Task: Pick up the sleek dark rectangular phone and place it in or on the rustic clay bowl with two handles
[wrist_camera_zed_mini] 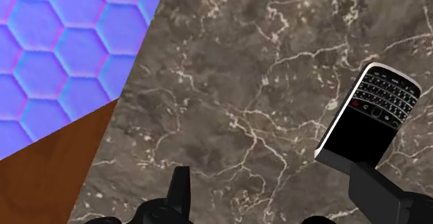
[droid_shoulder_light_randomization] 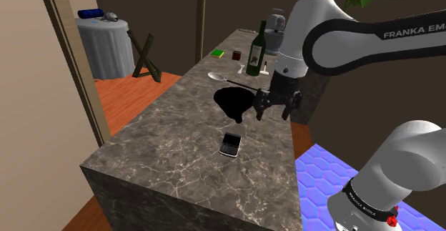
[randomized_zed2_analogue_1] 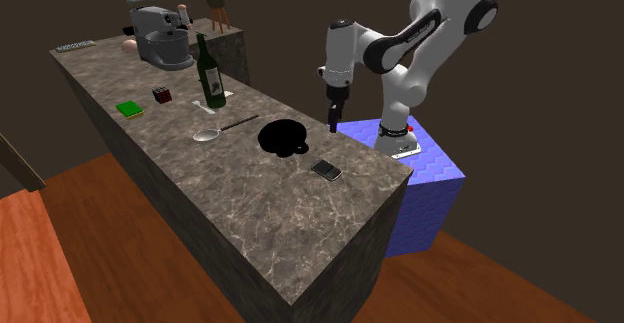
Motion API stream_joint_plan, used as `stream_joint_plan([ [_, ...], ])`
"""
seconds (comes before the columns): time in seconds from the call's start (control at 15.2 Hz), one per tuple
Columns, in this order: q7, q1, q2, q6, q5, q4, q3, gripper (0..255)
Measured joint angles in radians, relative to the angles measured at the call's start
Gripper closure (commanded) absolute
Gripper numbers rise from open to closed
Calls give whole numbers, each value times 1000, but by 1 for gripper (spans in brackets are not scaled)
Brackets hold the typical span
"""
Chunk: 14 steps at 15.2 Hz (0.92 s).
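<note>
My fingers [wrist_camera_zed_mini: 182, 191] are black, the bowl [droid_shoulder_light_randomization: 234, 102] too. The phone [wrist_camera_zed_mini: 371, 115] is black, silver-rimmed. Counter [wrist_camera_zed_mini: 243, 84] — dark brown marbling, white veins. Stand [wrist_camera_zed_mini: 55, 56] — blue-violet hexagons. Floor [wrist_camera_zed_mini: 62, 174] orange-brown.

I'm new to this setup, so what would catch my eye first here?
The black tool hangs open over the dark veined counter. Near it, a dark keypad phone lies flat on the counter, with a black bowl a little beyond it. A green bottle stands upright farther back.

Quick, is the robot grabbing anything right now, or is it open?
End effector: open, holding nothing; the phone lies on the counter.
</note>
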Motion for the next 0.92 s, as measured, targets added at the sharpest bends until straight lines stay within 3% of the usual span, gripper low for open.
stream_joint_plan([
  [0.33, 223, -45, 177, 146, 36, 61, 143, 0],
  [0.59, 422, -110, 354, 272, 0, 131, 261, 0],
  [0.92, 494, -134, 435, 355, -32, 129, 305, 0],
])
